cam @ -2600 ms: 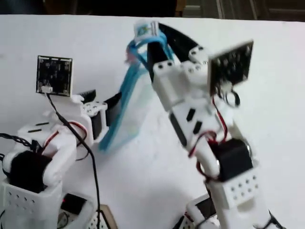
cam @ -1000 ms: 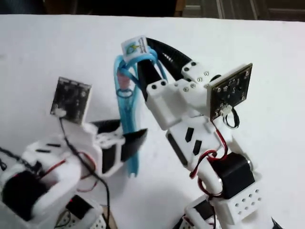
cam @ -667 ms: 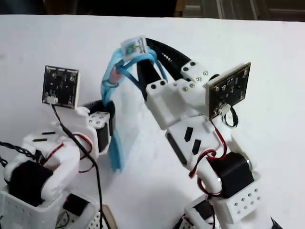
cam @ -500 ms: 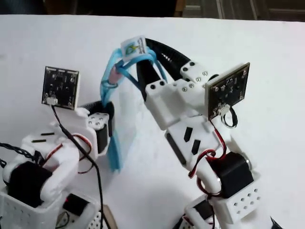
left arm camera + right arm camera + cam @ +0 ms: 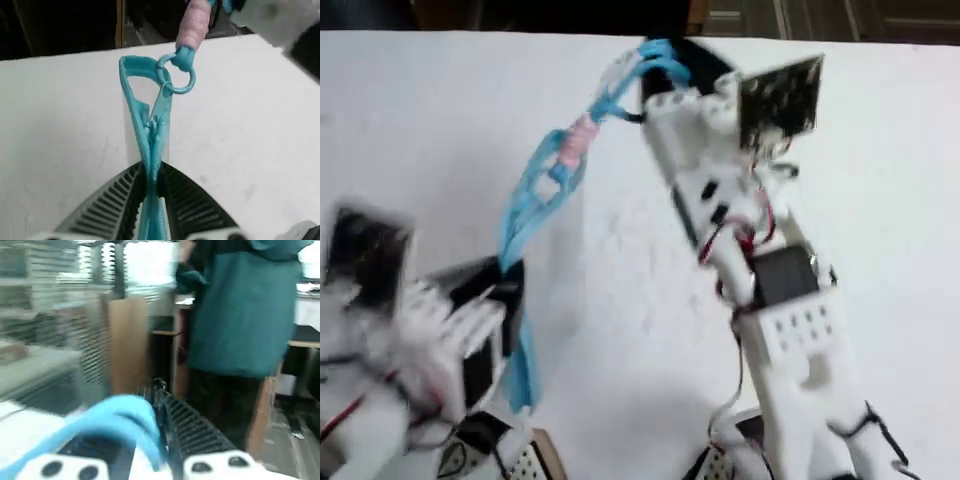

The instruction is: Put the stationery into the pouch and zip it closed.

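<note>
Left pincer (image 5: 150,172) clamped tight on blue zipper edge of pouch (image 5: 142,125). Pouch strung over table (image 5: 440,120), running from left pincer up toward right pincer (image 5: 662,72). Right pincer pinching blue strap (image 5: 127,415). Ring (image 5: 176,80) and pink bead (image 5: 192,25) sit between pincers, nearer the left one.

Blue pouch (image 5: 542,183) seems stretched between left arm (image 5: 470,330) and right arm (image 5: 740,230).
</note>
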Available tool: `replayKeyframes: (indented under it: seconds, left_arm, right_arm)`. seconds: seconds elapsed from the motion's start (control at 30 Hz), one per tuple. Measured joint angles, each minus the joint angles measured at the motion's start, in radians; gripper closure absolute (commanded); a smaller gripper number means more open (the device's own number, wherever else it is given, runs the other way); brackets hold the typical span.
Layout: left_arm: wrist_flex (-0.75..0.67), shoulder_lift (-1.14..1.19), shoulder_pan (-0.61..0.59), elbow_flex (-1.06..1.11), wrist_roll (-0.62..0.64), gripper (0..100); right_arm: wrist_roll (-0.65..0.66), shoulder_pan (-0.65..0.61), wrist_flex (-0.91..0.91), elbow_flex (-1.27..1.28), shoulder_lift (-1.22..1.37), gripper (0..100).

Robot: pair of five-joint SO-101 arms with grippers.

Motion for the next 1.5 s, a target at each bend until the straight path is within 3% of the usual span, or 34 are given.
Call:
replayKeyframes:
  seconds: [0.17,0.37,1.0,1.5]
  left_arm:
    - [0.005,-0.092,0.0,0.028,0.0,98]
    - [0.005,-0.133,0.0,0.052,0.0,98]
    - [0.0,-0.13,0.0,0.026,-0.002,98]
    - [0.002,-0.13,0.0,0.006,-0.002,98]
  right_arm:
    - [0.0,0.11,-0.066,-0.081,0.241,98.2]
    - [0.0,0.201,-0.063,-0.37,0.534,98.2]
    - [0.002,0.235,0.445,-1.64,1.339,98.2]
    - [0.002,0.29,0.634,-1.741,1.344,97.8]
